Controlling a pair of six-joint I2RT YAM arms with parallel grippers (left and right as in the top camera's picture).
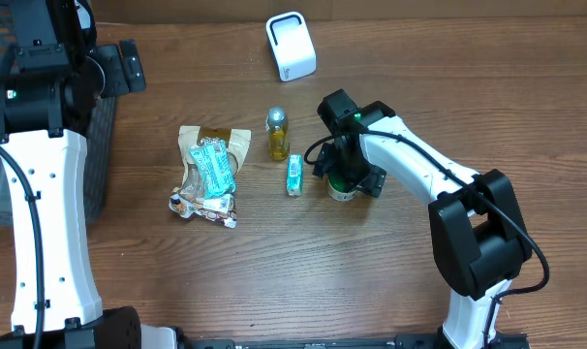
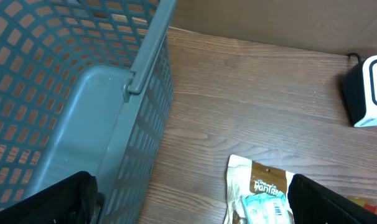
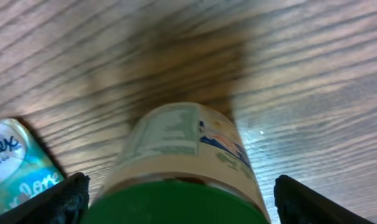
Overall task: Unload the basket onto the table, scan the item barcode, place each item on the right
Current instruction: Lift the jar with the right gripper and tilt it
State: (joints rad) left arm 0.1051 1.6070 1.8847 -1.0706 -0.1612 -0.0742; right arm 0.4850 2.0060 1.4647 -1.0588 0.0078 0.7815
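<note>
A small round jar [image 3: 182,149] with a green lid and a cream printed label stands upright on the wooden table [image 1: 487,87], a little right of the middle. From above it is mostly covered, and only part of its green lid and its pale lower edge show. The barcode scanner [image 1: 291,46], a white rounded box with a dark face, sits well apart from it near the table's far edge.
</note>
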